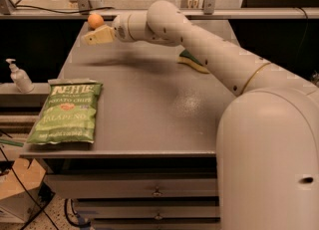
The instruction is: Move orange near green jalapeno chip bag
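The orange (95, 21) is a small round fruit at the far left corner of the grey table (149, 104). The green jalapeno chip bag (67, 111) lies flat at the table's front left edge, white lettering up. My gripper (93, 36) is stretched out over the far left of the table, just in front of and below the orange, with its tan fingertips close to the fruit. The orange is not in the gripper.
A dark green and yellow sponge (192, 60) lies at the far right of the table, partly hidden behind my arm. A white pump bottle (19, 76) stands on a ledge left of the table. Drawers sit below the table front.
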Available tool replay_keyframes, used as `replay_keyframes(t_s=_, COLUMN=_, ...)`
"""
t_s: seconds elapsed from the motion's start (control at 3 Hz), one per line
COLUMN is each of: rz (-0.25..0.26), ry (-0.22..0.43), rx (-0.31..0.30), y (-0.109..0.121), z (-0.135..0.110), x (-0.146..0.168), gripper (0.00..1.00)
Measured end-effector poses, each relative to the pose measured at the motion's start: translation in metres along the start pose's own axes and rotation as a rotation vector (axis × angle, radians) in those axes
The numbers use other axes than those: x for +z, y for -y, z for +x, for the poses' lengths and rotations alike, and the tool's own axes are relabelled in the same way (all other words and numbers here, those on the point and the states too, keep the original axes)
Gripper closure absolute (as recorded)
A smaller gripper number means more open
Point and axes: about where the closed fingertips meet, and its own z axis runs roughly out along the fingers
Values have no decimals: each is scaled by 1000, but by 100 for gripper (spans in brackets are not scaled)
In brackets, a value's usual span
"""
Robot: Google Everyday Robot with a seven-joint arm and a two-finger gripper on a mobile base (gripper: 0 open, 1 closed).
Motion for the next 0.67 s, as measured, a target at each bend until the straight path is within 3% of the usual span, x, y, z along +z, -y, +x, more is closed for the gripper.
replay_keyframes(t_s=0.67, rz=50, ry=2, rx=-20, y=7, z=0, x=32, gripper=0)
